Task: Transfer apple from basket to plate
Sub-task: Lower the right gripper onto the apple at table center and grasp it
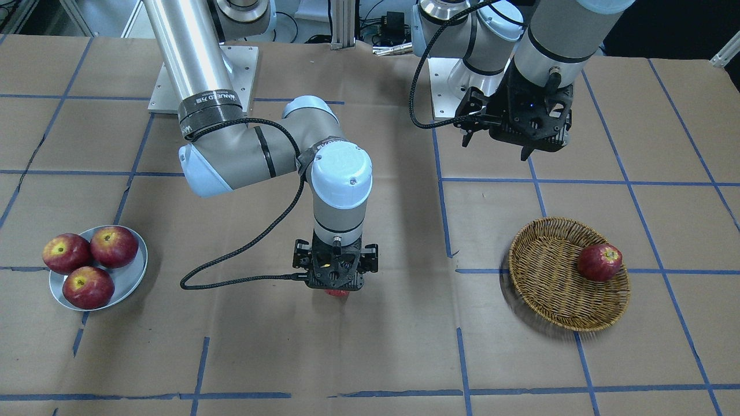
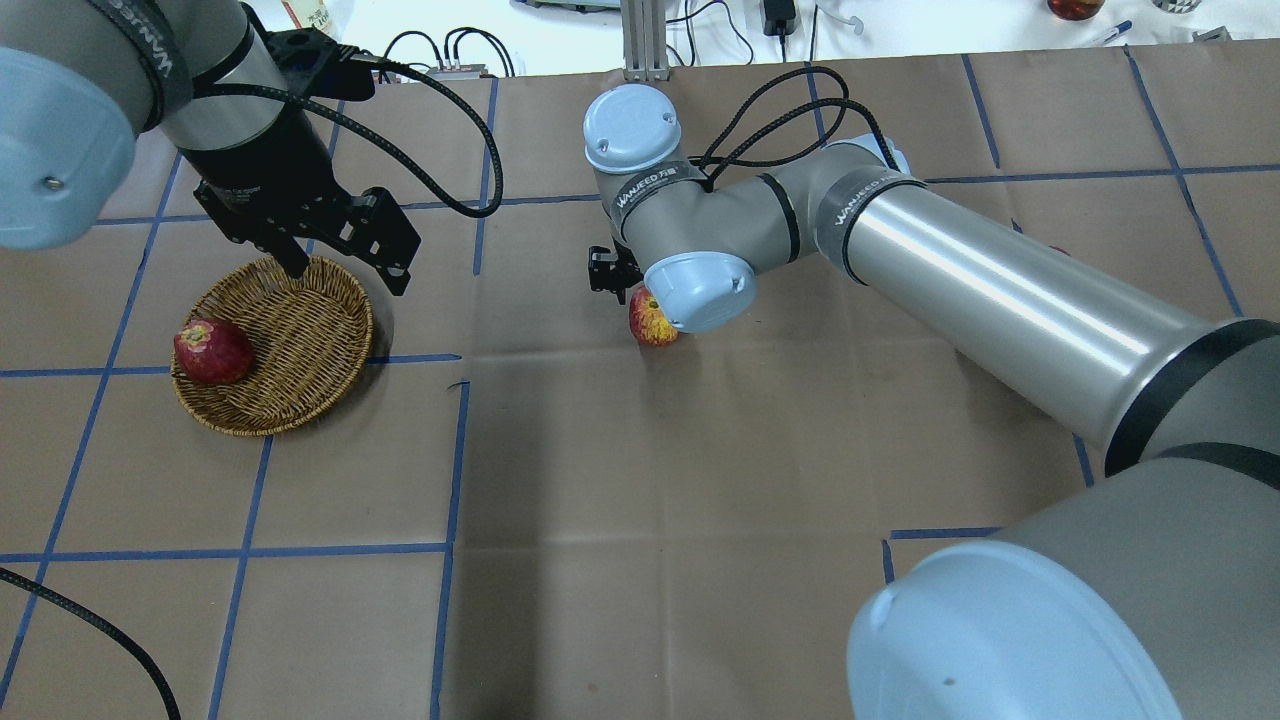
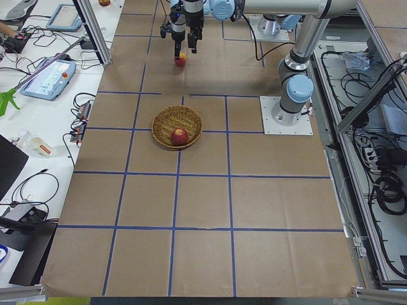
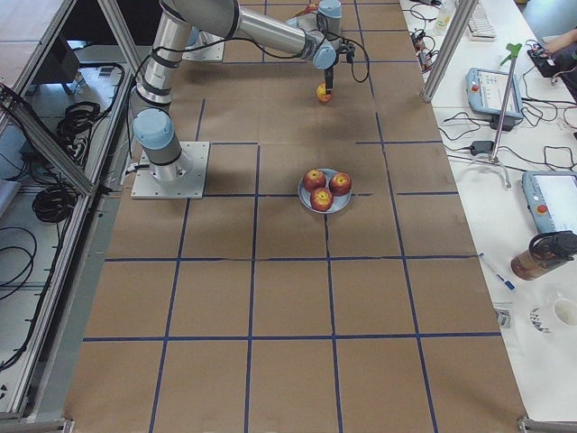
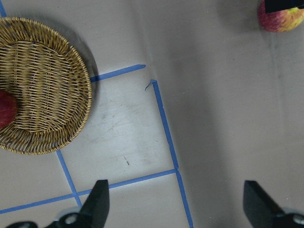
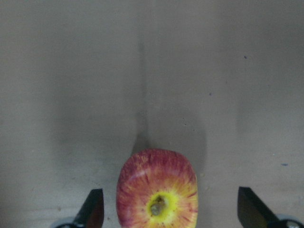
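The pinkish-red streaked apple (image 6: 157, 194) with a yellow stem patch sits on the brown paper at the table's middle (image 2: 652, 320), outside the basket. My right gripper (image 6: 171, 205) hangs straight over it, open, one finger on each side and neither touching. The wicker basket (image 2: 300, 330) holds one darker red apple (image 2: 212, 351) at its edge. My left gripper (image 5: 178, 197) is open and empty, raised above the bare table beside the basket. The grey-blue plate (image 1: 130, 278) lies at the table's other end and carries three dark red apples.
Blue tape lines (image 1: 442, 196) cross the paper-covered table. The right arm's cable (image 1: 248, 242) hangs low between the plate and the apple. Both arm bases stand on the robot's side (image 1: 202, 75).
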